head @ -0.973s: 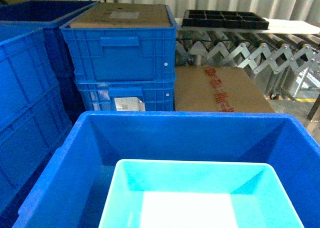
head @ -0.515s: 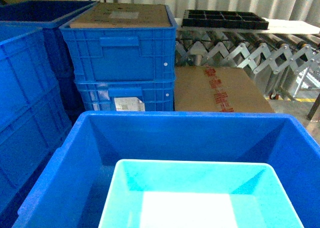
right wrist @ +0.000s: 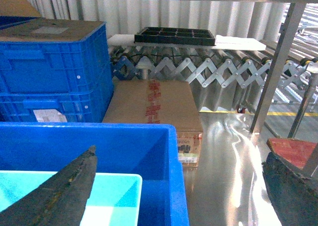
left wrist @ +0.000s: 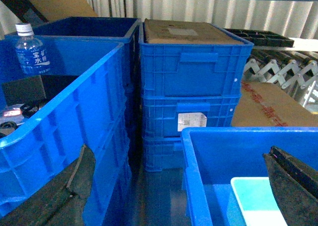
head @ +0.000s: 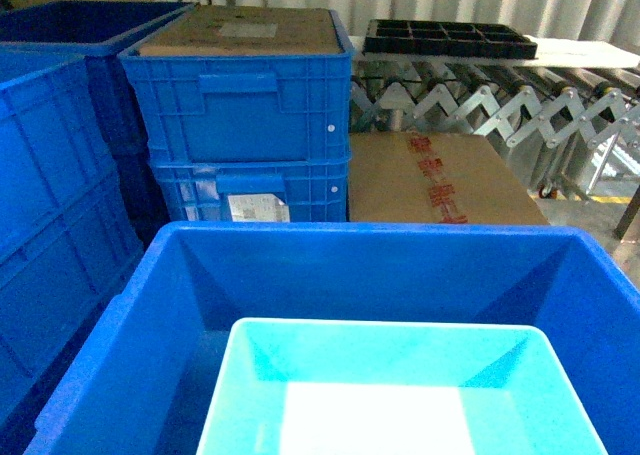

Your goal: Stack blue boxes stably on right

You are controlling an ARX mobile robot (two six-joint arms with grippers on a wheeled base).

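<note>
While neither arm shows in the head view, each wrist view frames its own claw: the left gripper [left wrist: 174, 186] stands wide, one dark finger [left wrist: 59, 196] low at the left edge and the other at the right edge, nothing between them; the right gripper [right wrist: 179, 191] is likewise spread wide and empty, one worn finger [right wrist: 59, 191] at lower left and the other at lower right

Just below and ahead of both claws sits one turquoise bin [head: 400, 395], open-topped with smooth sloping walls, resting inside one large dark blue tub [head: 370, 245] whose rim surrounds it on all visible sides. The bin lies toward the near middle of the tub, its floor pale and bare

Behind the tub stand ribbed blue crates [head: 240, 115]: the head view shows two in the middle stack, the left wrist view shows three, the top one capped with a brown cardboard sheet [head: 240, 30]. More blue crates rise at the left, one holding a single water bottle [left wrist: 32, 52]. To the right of the stack lies one cardboard carton [head: 440, 180] with red tape, and behind it an extendable roller conveyor [head: 500, 100] carrying one black compartment tray [head: 445, 38]
</note>
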